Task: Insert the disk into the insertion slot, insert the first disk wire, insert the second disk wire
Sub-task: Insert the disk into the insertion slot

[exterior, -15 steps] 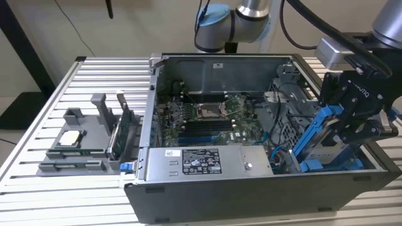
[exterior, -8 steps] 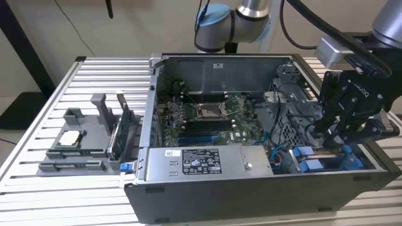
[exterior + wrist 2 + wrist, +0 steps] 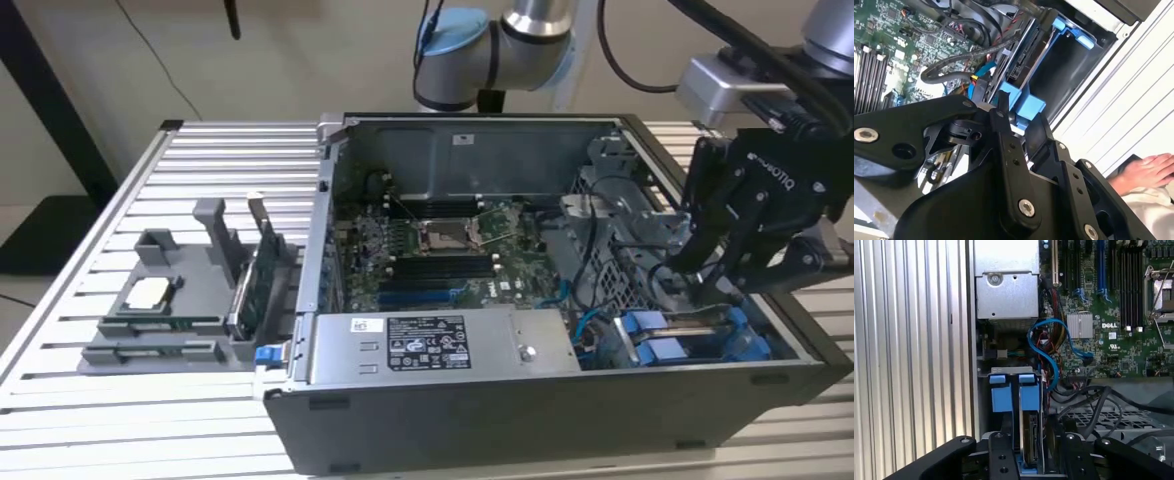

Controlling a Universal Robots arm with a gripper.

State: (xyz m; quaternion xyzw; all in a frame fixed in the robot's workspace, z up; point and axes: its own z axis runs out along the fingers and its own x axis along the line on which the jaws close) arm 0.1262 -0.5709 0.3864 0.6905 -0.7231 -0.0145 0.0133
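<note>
My silver-and-blue jointed arm [image 3: 497, 35] enters from the far side and bends over toward the exterior view's right. My grey metal wrist block [image 3: 727, 85] sits above my black linkage gripper [image 3: 727, 288]. I point the gripper downward with a slight tilt. In both wrist views, its black bolted link bars [image 3: 956, 455] occupy the foreground.

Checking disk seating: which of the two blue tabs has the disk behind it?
The blue tab nearer the motherboard: the disk runs on from it; the other tab fronts a dark gap.
</note>
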